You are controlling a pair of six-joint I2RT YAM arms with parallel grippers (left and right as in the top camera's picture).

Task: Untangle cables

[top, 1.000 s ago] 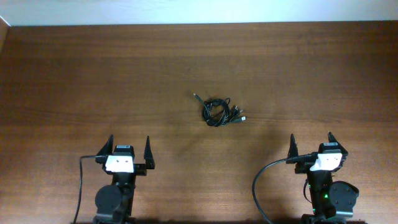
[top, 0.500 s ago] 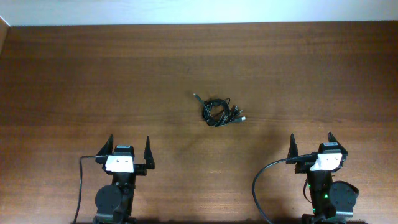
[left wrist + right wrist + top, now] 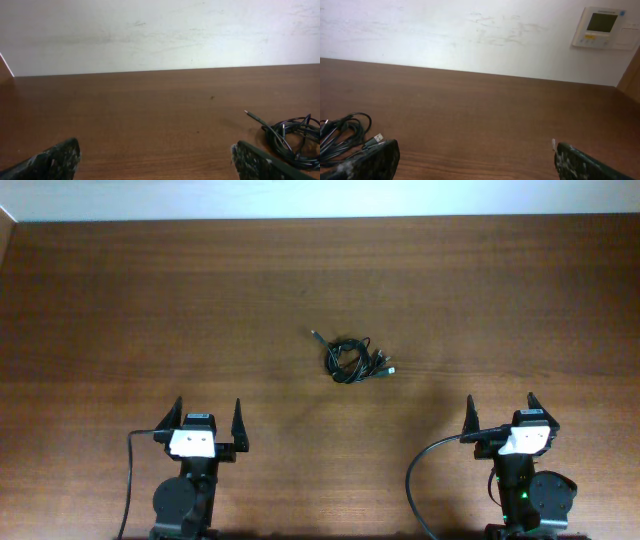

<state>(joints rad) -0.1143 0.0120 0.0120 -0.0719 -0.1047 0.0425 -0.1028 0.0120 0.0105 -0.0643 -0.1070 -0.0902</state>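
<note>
The cables [image 3: 352,358] lie in one small tangled black bundle at the table's middle, with a silver-tipped plug sticking out to the upper left and others to the right. The bundle shows at the right edge of the left wrist view [image 3: 292,137] and at the left edge of the right wrist view [image 3: 342,135]. My left gripper [image 3: 209,418] is open and empty near the front edge, well left of and nearer than the bundle. My right gripper [image 3: 501,410] is open and empty at the front right, also apart from it.
The wooden table [image 3: 150,300] meets a white wall at the back. A wall control panel [image 3: 601,27] hangs at the right. Thick black arm cables [image 3: 420,480] trail by each arm base.
</note>
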